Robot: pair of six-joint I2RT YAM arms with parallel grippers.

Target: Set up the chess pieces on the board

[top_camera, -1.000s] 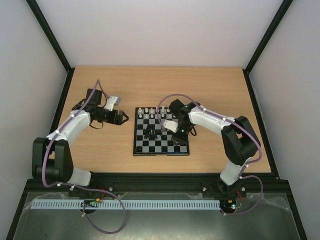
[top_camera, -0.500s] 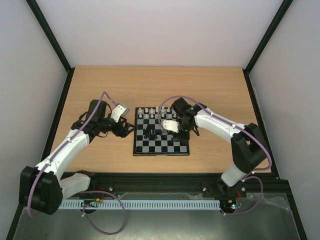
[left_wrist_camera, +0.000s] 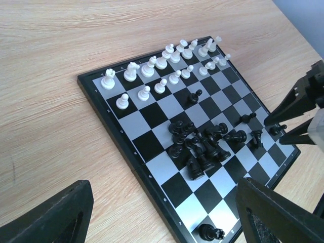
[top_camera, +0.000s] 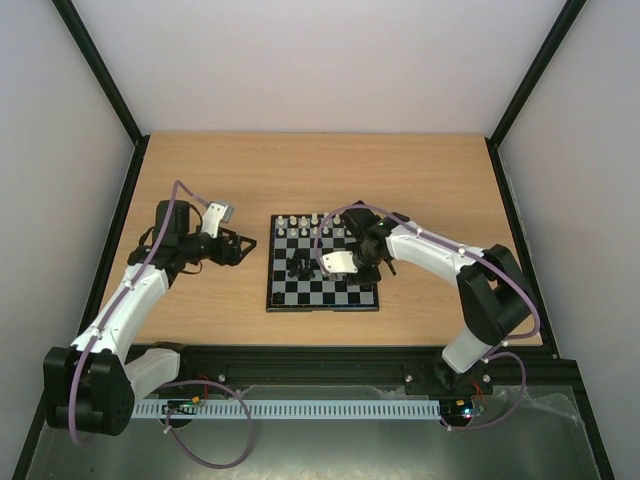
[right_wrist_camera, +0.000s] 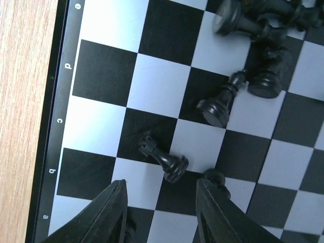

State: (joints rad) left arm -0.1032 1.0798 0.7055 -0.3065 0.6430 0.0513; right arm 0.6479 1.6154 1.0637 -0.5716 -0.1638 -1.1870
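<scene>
Moved, top view: left gripper (top_camera: 236,248) has pulled back to 9 o'clock of the board (top_camera: 290,297), right gripper (top_camera: 362,272) slid toward 6 | left wrist: jaws wide, empty; white chess pieces (left_wrist_camera: 161,63) ranked at 12, black heap (left_wrist_camera: 202,147) mid-board | right wrist: jaws apart, holding nothing, over a toppled black piece (right_wrist_camera: 165,160).

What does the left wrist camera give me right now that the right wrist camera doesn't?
Left wrist only: the whole board, with the white pieces standing in two rows along its far side. Right wrist only: a close look at a toppled black rook just ahead of the open right claw, with the rim letters a to e readable. Both: the heap of fallen black pieces mid-board.
</scene>
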